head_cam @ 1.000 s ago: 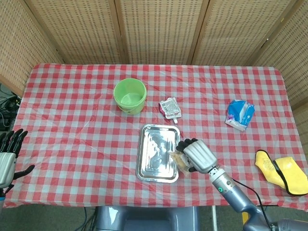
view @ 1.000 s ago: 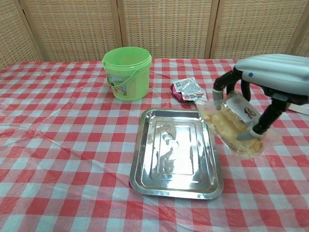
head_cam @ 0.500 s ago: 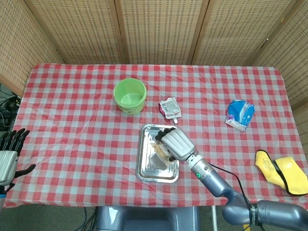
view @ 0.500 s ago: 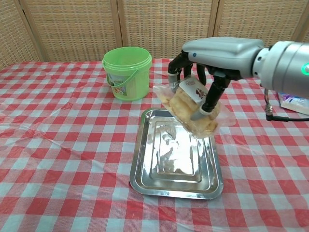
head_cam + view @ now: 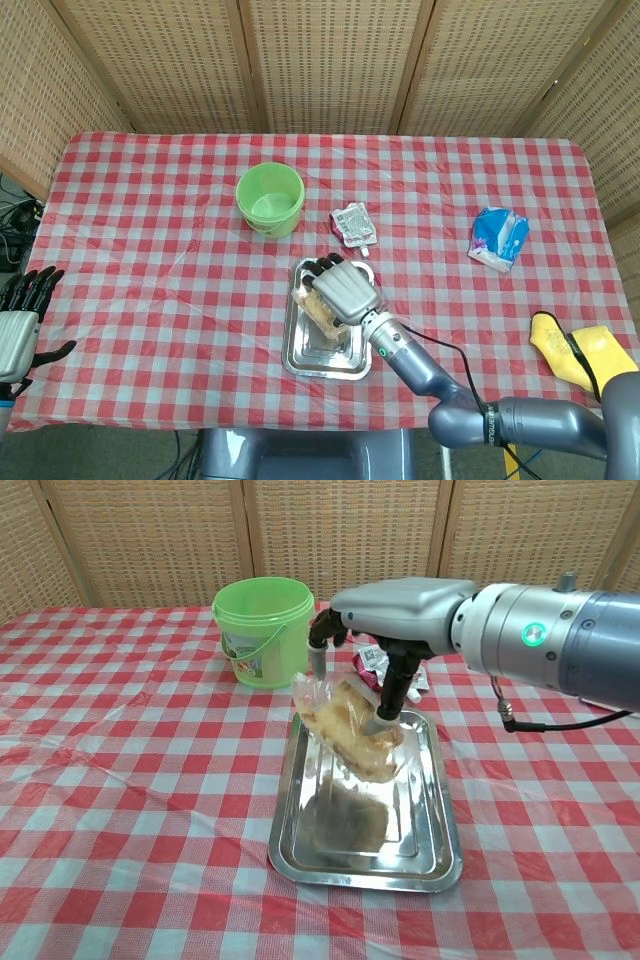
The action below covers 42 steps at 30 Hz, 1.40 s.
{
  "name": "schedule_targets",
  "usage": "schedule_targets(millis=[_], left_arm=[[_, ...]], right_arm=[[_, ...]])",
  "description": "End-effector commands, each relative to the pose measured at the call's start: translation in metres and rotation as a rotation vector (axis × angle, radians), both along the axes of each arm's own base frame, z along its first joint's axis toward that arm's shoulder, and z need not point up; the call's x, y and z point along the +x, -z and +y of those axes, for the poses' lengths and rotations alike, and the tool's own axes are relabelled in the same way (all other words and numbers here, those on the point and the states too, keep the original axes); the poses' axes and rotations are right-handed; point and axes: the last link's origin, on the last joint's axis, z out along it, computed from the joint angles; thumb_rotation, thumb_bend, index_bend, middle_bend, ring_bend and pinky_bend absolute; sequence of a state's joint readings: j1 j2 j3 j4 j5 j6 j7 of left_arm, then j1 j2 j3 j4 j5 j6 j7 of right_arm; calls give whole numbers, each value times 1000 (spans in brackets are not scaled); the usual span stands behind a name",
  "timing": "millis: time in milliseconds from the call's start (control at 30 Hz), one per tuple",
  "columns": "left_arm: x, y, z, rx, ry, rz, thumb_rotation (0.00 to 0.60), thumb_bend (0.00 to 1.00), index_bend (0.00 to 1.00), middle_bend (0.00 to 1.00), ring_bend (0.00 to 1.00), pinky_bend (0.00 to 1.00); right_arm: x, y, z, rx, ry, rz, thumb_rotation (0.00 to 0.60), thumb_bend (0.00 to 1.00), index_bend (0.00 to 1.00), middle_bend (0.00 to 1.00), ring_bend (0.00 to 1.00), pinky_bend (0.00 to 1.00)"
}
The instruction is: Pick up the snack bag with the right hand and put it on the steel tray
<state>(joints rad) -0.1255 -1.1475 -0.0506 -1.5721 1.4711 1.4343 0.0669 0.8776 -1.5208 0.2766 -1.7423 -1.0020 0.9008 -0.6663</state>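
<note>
My right hand [image 5: 385, 610] [image 5: 345, 290] grips a clear snack bag [image 5: 345, 730] [image 5: 315, 312] of pale yellow pieces. The bag hangs tilted just above the steel tray [image 5: 440, 835] [image 5: 298, 355], over its left half, and its reflection shows in the metal below. From these views I cannot tell whether the bag's lower edge touches the tray. My left hand [image 5: 18, 325] hangs open beyond the table's left edge, holding nothing, and shows only in the head view.
A green bucket [image 5: 263, 630] [image 5: 270, 199] stands behind the tray. A small red-and-silver packet [image 5: 372, 662] [image 5: 353, 223] lies beside it. Far right lie a blue tissue pack [image 5: 499, 238] and a yellow cloth [image 5: 588, 360].
My right hand has carried the snack bag leftward from beside the tray's right edge to above the tray's left half. The left hand has barely moved.
</note>
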Motion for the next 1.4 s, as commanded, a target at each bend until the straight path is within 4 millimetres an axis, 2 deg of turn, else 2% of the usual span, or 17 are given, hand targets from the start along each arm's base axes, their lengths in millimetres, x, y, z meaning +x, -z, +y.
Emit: schedule_targets(millis=[33,133,300,467,767,967,1167,1400], left_arm=[[0,-1,0,1,0,-1,600,98,0,0,0,0],[0,-1,0,1,1,-4,600,97,0,0,0,0],[1,-2,-1,4,5,-6,600,98,0,0,0,0],[0,-3,-2,9,3,-6,600,97,0,0,0,0],[2,1,-2,2,11,4,600,98,0,0,0,0],[5,3,-3,12,33,3,600,98,0,0,0,0],[5,6,-3,13,44,3,600,98,0,0,0,0],[5,4,-3,36,63,-9,600,98,0,0,0,0]], right_arm=[[1,3,3,-10,17,33,600,84,192,5,0,8],[0,1,4,-10,37,45,600,81,145,0,0,0],[-1,-3,8,-28,45,61,600,80,141,0,0,0],[-14,-14,8,-69,74,88,600,80,110,0,0,0],[-88,-65,28,-200,191,107,600,79,2,0,0,0],[-143,-92,49,-289,225,90,600,68,0,0,0,0],[-189,-111,72,-384,276,24,600,67,0,0,0,0],[-235,-122,105,-476,330,-20,600,68,0,0,0,0]])
